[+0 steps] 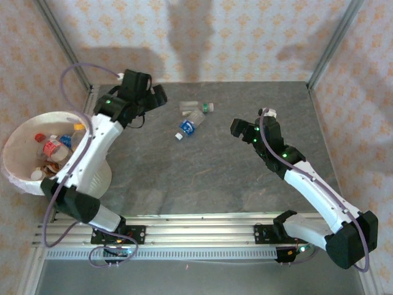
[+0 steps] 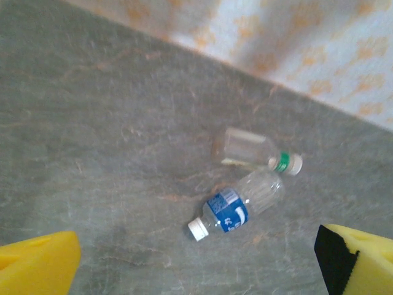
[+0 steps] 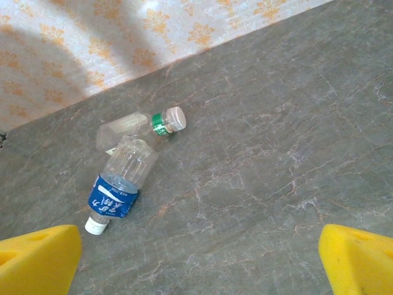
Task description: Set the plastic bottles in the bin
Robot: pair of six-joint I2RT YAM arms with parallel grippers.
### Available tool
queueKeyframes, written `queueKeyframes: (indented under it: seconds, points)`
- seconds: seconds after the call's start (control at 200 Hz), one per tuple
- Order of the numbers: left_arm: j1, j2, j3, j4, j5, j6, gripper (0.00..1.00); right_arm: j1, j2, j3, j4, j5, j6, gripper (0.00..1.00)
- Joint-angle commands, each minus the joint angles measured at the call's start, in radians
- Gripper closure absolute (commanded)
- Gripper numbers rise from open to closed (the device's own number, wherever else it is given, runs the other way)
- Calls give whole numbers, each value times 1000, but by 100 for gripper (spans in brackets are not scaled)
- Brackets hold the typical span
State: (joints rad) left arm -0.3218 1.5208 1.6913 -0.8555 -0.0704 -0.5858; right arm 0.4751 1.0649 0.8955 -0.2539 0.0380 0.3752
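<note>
Two plastic bottles lie on their sides, touching, at the back middle of the table: a blue-labelled one with a white cap and a clear one with a green neck band. The bin, at the far left, holds several bottles. My left gripper is open, empty, left of the pair. My right gripper is open, empty, to their right.
The grey stone-patterned table is walled by patterned paper at the back and sides. A metal rail with both arm bases runs along the near edge. The left arm reaches over the bin's right rim.
</note>
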Motion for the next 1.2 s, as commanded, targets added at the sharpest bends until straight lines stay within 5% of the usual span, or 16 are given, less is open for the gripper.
queueKeyframes:
  seconds: [0.0,0.505,0.831,0.971,1.196]
  points:
    - [-11,9,8,42,66,4,0,2,-2,-19,-10,26,48,1]
    - [-86,417,51,148,267,209,0,0,12,6,-57,46,70,1]
    - [-115,676,224,186,264,483,5,1,-49,-4,-109,81,58,1]
    - [-120,806,346,145,189,512,12,1,-75,3,-139,93,56,1]
    - [-134,826,310,223,159,544,19,0,-130,-13,-172,135,36,1]
